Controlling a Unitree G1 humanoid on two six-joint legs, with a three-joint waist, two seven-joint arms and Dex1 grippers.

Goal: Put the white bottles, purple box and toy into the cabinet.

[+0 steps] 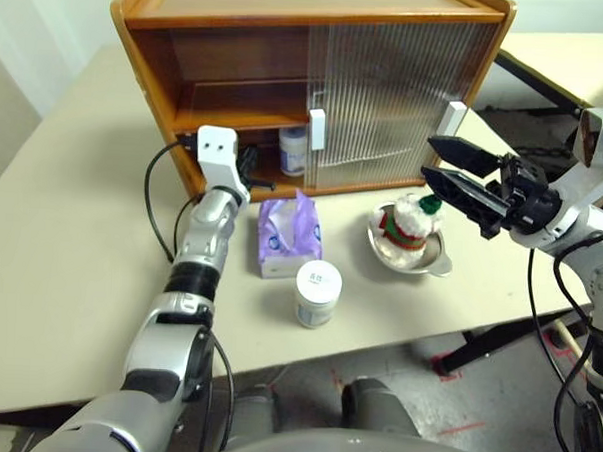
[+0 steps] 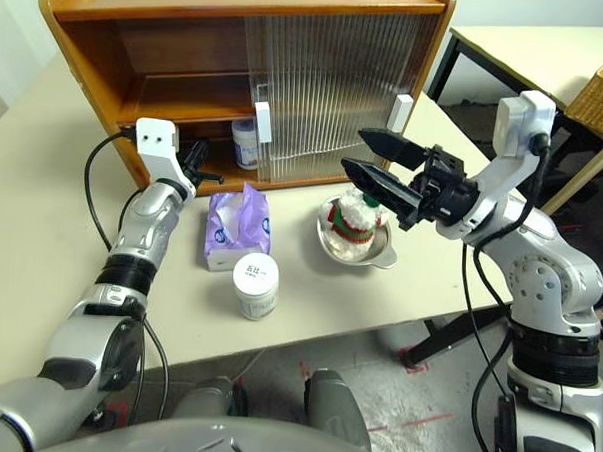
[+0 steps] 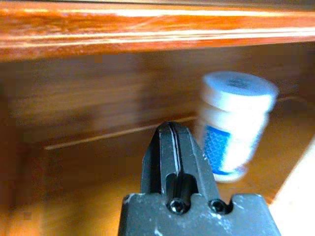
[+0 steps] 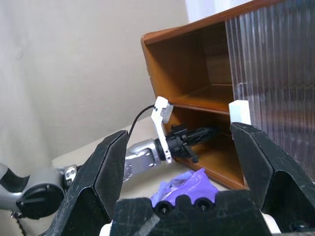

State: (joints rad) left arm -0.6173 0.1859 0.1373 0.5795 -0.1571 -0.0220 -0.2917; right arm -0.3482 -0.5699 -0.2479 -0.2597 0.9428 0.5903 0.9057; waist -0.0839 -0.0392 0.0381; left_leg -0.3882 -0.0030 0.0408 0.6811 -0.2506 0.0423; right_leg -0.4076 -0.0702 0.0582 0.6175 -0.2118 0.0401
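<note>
Ribbed translucent doors (image 1: 397,100) on glossy wooden cabinet (image 1: 178,70); squat white bottle (image 1: 319,293).

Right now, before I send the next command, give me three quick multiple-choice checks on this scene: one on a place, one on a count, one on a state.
1. Where does the toy sit?
A. in a metal dish
B. on the cabinet's upper shelf
C. on the purple box

2. How many white bottles stand inside the cabinet?
A. none
B. one
C. two

3. How is the right gripper?
A. shut on the toy
B. shut, empty
C. open, empty

Key: 1 A, the dish rim rings it. 2 B, one bottle is on the lower shelf, the other on the table. 3 C, fingers spread above the toy.
</note>
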